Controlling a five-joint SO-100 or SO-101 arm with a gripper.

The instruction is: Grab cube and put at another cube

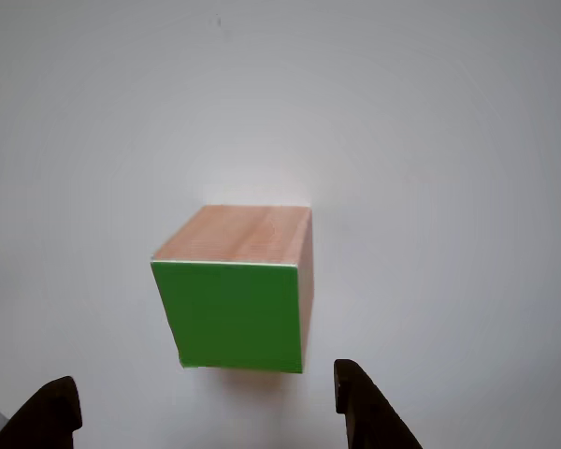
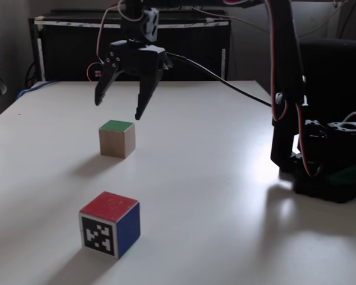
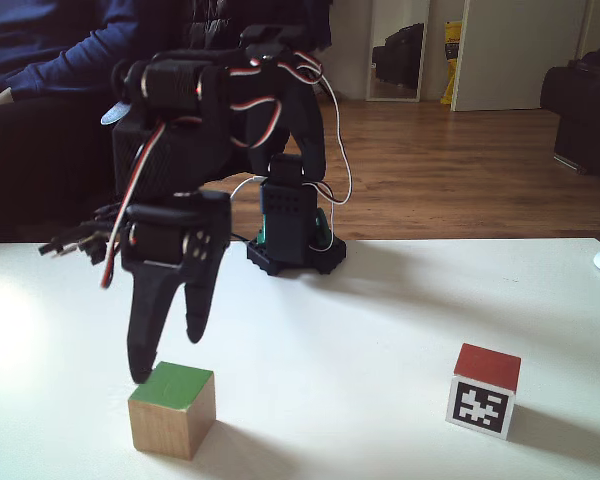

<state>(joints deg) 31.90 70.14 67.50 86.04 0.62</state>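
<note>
The cube point(image 2: 117, 139) sits flat on the white table point(image 2: 213, 196), green face up, its sides bare pale wood; being a cube, it has no long axis, and in a fixed view one corner turns toward the near edge. The gripper point(image 2: 117, 110) hangs just above it, jaws spread wide and holding nothing. Another cube point(image 2: 110, 224), red on top with a black-and-white marker on one side, stands well apart, nearer the camera. In the other view the fingertips point(image 1: 355, 393) are cut off at the bottom edge.
</note>
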